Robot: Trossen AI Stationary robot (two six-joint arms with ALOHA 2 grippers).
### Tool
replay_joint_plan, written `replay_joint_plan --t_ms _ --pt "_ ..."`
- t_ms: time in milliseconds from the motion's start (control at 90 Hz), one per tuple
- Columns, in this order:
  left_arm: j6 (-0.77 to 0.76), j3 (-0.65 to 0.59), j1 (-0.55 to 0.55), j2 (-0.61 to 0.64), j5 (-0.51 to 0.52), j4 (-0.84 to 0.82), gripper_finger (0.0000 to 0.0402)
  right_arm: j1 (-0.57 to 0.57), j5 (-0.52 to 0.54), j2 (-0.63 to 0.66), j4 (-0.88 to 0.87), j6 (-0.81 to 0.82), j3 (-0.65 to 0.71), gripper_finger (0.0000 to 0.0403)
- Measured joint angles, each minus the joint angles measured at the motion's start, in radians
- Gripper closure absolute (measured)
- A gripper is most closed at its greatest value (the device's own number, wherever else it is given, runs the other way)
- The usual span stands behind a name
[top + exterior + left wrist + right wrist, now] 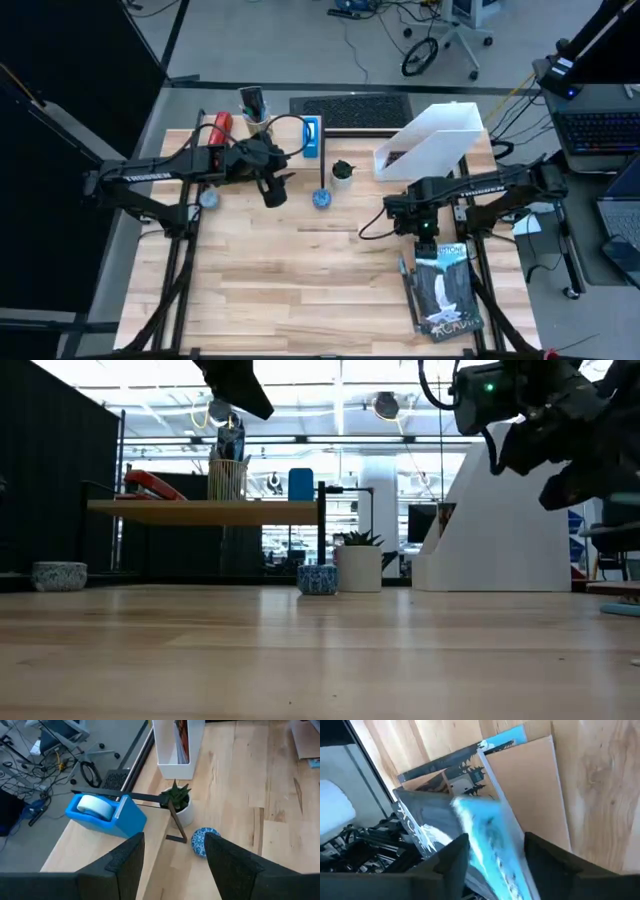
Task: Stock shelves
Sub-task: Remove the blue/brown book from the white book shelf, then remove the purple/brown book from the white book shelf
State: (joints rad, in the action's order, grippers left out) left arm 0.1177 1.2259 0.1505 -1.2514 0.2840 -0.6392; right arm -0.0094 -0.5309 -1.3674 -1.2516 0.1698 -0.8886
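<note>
Magazines (445, 293), thin, floppy, glossy, are lying under my right gripper (424, 232); jaws gaping empty, favouring the spine edge.

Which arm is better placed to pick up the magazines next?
Right. The right gripper hangs open directly beside the stack of glossy magazines, while the left gripper hovers open near the low light-wood shelf.

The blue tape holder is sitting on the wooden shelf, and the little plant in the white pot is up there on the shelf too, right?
Not quite. The tape holder is on the shelf, but the plant stands on the table beside the shelf, next to a small blue bowl. The low view shows it.
</note>
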Motion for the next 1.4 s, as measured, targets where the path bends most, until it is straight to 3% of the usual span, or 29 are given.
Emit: replay_joint_plan --t_ms 200,478,844,1056,1400 --pt "0.000 0.000 0.000 0.000 0.000 0.001 0.0207 -0.018 -0.005 0.000 -0.072 0.003 0.000 0.0172" --pt "0.000 0.000 0.000 0.000 0.000 0.002 0.0207 -0.029 0.105 0.012 -0.082 -0.014 -0.161 0.0181" --pt "-0.005 0.000 0.000 0.000 0.000 0.002 0.0207 -0.134 0.499 0.017 -0.045 -0.196 -0.587 0.0190" --pt "-0.007 0.000 0.000 0.000 0.000 0.001 0.0207 -0.216 0.758 0.018 -0.009 -0.361 -0.679 0.0190" --pt "-0.008 0.000 0.000 0.000 0.000 0.001 0.0207 -0.492 0.685 -0.100 -0.008 -0.423 -0.677 0.0190"
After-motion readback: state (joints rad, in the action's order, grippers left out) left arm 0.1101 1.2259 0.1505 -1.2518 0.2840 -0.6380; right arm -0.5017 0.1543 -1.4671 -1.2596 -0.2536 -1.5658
